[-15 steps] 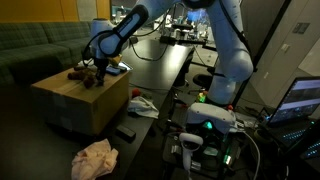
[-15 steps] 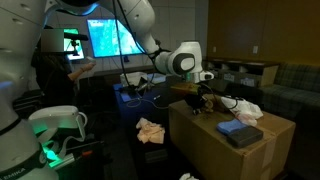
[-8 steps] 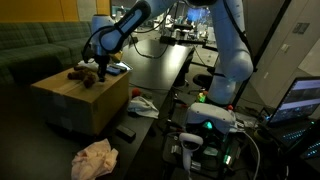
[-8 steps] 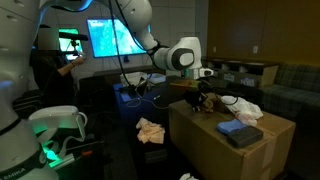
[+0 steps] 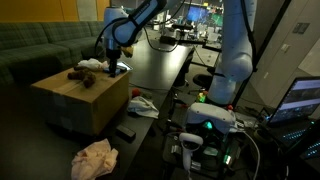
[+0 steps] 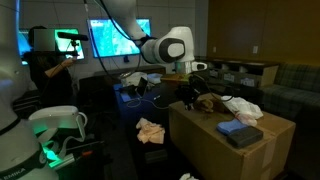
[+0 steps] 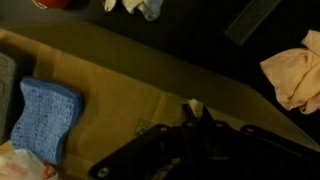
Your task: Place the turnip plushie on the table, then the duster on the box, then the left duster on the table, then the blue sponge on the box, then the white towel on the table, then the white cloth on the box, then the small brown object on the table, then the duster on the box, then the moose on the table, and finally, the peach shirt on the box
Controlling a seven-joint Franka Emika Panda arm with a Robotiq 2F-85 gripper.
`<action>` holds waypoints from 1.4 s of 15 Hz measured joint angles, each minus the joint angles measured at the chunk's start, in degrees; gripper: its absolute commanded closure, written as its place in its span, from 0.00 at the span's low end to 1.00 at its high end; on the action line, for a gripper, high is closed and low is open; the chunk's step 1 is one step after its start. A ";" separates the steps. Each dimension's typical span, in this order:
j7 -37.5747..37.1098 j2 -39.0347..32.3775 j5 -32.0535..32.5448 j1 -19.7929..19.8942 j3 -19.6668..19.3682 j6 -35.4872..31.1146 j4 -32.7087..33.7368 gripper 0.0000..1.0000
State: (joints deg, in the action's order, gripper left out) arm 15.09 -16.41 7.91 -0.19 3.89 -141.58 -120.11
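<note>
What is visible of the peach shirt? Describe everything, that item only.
The peach shirt is a pale peach-pink garment of soft-looking fabric, crumpled into a loose heap of folds. No sleeve or collar can be made out. It lies on the dark table in front of the box, apart from it and not on top. The wrist view shows it beyond the box's edge. Only the table touches it, and nothing holds it.

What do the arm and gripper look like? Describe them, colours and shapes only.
The arm has rounded white links with darker joint rings, tinted bluish in the dim room. The gripper is black and boxy with bar-like linkages. The letters "EMIKA" are legible on the arm.
</note>
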 measured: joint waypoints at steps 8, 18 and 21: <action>-4.17 6.21 -0.48 -0.45 -0.11 -4.41 -15.17 0.98; -30.66 -3.92 13.30 -11.32 -8.32 -26.92 -25.71 0.98; -37.21 -9.37 16.14 -16.50 -14.27 -31.85 -25.51 0.98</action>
State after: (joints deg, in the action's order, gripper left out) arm -22.12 -25.78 24.05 -16.69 -10.38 -173.42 -145.62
